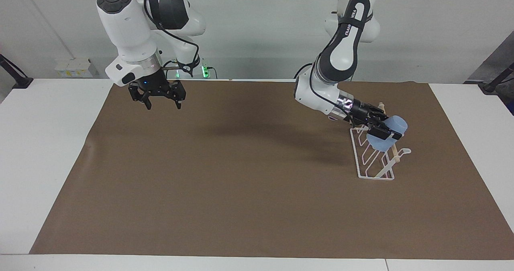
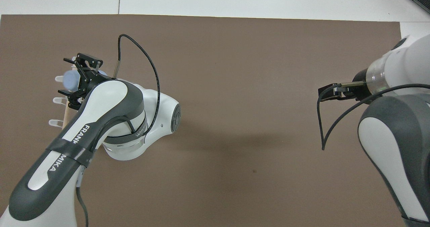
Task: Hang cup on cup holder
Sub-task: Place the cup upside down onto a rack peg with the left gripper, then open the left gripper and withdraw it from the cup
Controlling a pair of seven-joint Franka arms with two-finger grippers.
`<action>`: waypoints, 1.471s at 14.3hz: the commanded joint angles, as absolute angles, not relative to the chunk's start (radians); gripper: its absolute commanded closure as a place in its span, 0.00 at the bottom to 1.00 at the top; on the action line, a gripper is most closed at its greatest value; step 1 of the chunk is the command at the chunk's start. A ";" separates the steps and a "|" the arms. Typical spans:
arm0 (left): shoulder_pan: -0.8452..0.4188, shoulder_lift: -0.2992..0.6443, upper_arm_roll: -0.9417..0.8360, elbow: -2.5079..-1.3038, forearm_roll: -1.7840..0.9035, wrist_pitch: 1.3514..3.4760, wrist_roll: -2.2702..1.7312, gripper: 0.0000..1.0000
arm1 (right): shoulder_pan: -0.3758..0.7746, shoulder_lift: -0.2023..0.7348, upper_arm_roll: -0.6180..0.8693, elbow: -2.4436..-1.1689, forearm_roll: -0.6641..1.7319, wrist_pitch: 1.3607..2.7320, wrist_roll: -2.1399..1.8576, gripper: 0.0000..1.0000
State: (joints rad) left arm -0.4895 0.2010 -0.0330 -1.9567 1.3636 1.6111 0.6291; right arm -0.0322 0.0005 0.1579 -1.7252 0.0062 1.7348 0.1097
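Note:
The light-blue cup (image 1: 381, 142) lies tilted on the white wire cup holder (image 1: 375, 177), at the left arm's end of the brown mat. In the overhead view the cup (image 2: 70, 80) sits among the holder's prongs (image 2: 55, 101), above the wooden dowel. My left gripper (image 1: 386, 134) is low over the holder. Its fingers (image 2: 69, 60) stand on either side of the cup, with gaps showing between them and it. My right gripper (image 1: 162, 101) hangs open and empty above the mat's edge near the right arm's base, and waits.
The brown mat (image 1: 241, 190) covers most of the white table. A black cable (image 2: 147, 62) loops up from the left arm's wrist. A second cable (image 2: 322, 122) hangs from the right arm's wrist.

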 commanded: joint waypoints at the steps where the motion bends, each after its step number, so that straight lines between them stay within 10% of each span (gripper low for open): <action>1: -0.479 0.210 -0.035 -1.945 1.384 1.624 0.617 0.00 | -0.051 -0.018 0.163 -1.747 0.006 1.746 0.121 0.00; 21: -0.295 -0.143 -0.015 -1.827 0.402 1.591 0.618 0.00 | -0.071 -0.021 0.163 -1.743 0.006 1.746 0.121 0.00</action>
State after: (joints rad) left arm -0.3035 -0.1352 -0.0097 -1.8184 0.4484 1.5923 0.6204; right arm -0.0568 -0.0031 0.1518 -1.7252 0.0062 1.7349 0.1098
